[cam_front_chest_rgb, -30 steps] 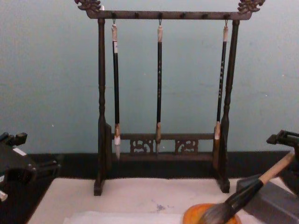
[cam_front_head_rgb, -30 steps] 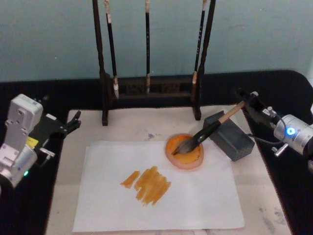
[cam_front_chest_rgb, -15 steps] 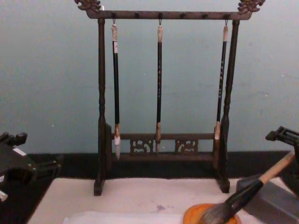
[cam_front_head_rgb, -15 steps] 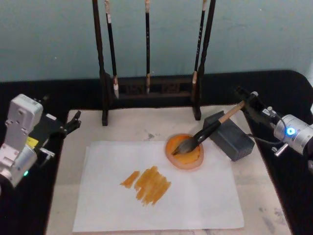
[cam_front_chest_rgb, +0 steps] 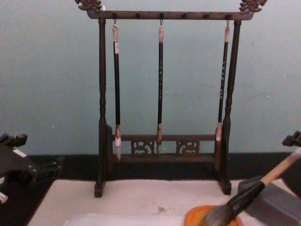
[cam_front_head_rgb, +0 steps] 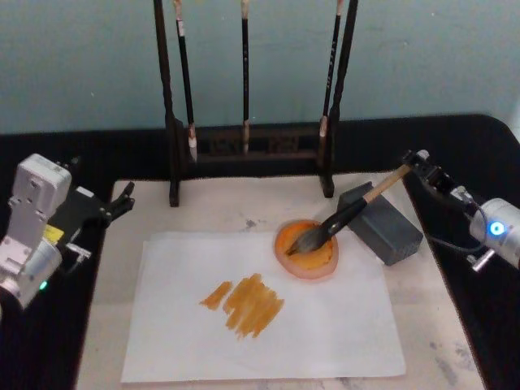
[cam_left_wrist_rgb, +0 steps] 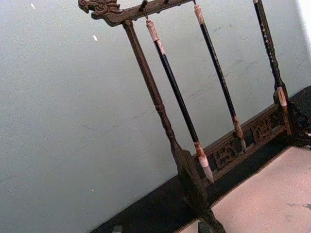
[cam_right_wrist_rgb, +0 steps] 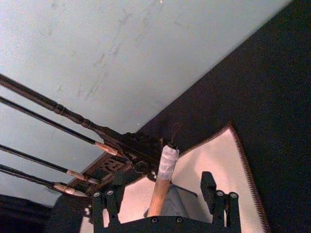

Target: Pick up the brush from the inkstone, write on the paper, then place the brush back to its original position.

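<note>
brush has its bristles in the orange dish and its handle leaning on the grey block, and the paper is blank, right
Not blank: the head view shows orange strokes on the paper. The rest holds: the brush has its bristles in the orange dish and its handle leaning on the grey block.

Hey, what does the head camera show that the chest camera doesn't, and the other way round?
Head view: the orange strokes painted on the paper, and the whole top of the grey block.
Chest view: the carved top bar of the rack, where the three thin brushes hang.
Both: the rack's posts, the thin brushes, the brush with its bristles in the orange dish and its handle across the grey block, the left gripper at the left, and the right gripper by the handle's end.
</note>
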`<action>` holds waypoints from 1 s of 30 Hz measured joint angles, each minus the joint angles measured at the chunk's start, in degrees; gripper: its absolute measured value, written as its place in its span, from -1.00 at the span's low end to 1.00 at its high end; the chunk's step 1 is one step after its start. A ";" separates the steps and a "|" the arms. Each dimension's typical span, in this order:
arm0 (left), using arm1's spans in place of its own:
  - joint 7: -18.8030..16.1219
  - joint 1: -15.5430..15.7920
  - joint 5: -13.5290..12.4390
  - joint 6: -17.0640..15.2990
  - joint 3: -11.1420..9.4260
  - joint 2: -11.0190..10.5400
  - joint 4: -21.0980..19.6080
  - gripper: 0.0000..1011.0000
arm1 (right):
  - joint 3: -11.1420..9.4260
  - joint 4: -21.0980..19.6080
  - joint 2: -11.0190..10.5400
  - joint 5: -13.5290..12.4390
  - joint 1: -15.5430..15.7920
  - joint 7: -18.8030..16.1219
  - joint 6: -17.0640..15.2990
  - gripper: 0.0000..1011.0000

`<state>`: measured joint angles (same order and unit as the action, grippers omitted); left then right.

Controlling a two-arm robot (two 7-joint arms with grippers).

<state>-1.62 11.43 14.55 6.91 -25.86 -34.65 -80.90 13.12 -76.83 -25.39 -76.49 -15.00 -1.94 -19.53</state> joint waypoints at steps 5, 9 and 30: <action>0.00 0.00 0.00 0.00 0.00 0.00 -0.01 1.00 | 0.63 -4.95 -2.24 2.31 2.96 1.38 2.76 0.98; 0.00 0.00 0.00 0.00 0.00 0.00 0.00 1.00 | 2.33 -9.45 -4.46 7.58 5.45 2.35 7.06 0.98; 0.00 0.00 0.00 0.00 0.00 0.00 -0.01 1.00 | 16.46 -11.45 -7.10 56.44 7.70 11.11 29.49 0.98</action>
<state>-1.62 11.43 14.55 6.91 -25.86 -34.65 -80.90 29.58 -88.28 -32.49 -20.05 -7.30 9.18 9.96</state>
